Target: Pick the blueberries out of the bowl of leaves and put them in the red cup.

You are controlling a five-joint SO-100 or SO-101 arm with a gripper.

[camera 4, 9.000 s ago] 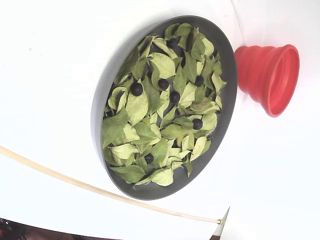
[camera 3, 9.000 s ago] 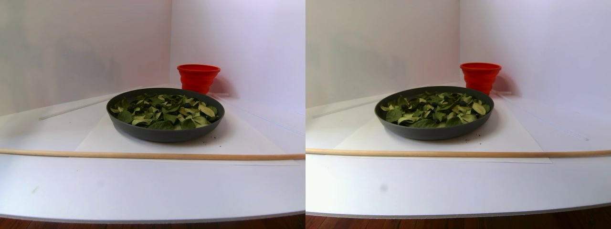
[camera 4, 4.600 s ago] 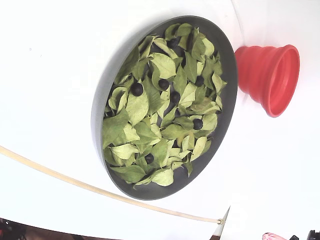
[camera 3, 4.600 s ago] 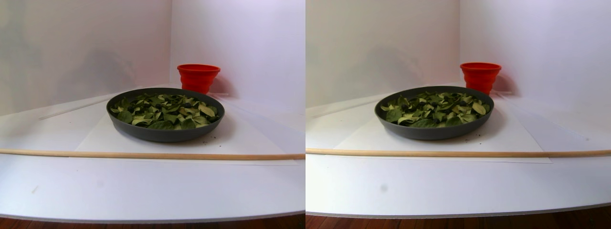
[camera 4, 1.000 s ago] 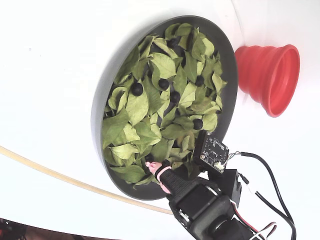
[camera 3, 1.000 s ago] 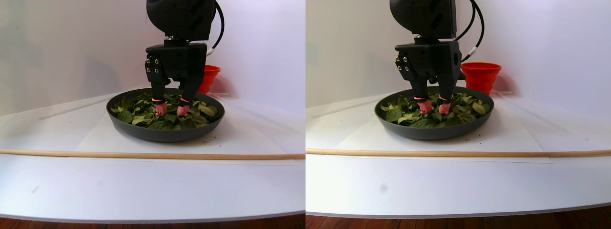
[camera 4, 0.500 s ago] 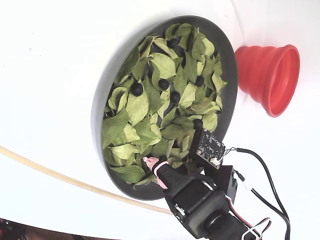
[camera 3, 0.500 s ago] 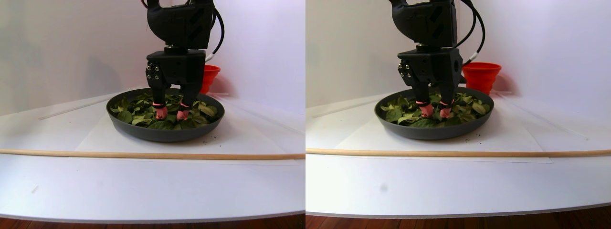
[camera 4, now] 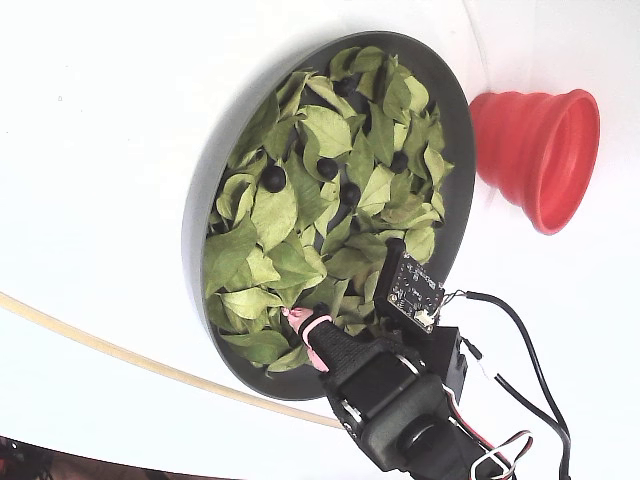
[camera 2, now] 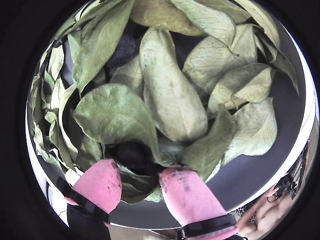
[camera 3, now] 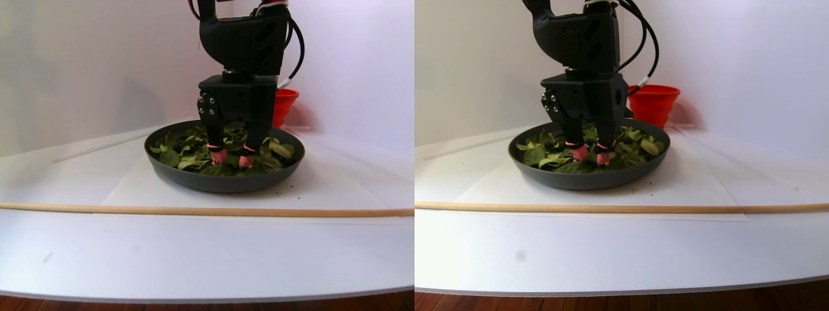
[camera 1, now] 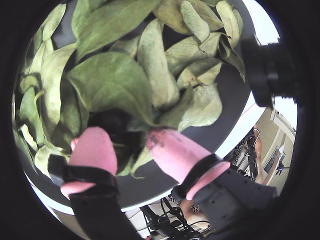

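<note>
The dark grey bowl (camera 4: 200, 200) (camera 3: 220, 183) holds loose green leaves (camera 4: 275, 215) with several dark blueberries (camera 4: 273, 178) showing among them. My gripper (camera 3: 232, 158) (camera 2: 141, 186) points down at a slant into the near part of the bowl. It is open, with its pink fingertips (camera 1: 92, 150) resting in the leaves. One blueberry (camera 2: 131, 152) (camera 1: 115, 122) lies between the tips, half covered by a leaf, and neither tip visibly touches it. The red cup (camera 4: 540, 150) (camera 3: 654, 103) stands just beyond the bowl, apart from the gripper.
A thin wooden dowel (camera 3: 194, 210) (camera 4: 120, 355) lies across the table in front of the bowl. A white paper sheet (camera 3: 136, 188) is under the bowl. White walls close off the back and side. The arm's cables (camera 4: 520, 350) trail beside the bowl.
The arm, absent in the oldest frames, has come in over the bowl. Over the last second the gripper sank lower into the leaves and its fingers drew somewhat closer together.
</note>
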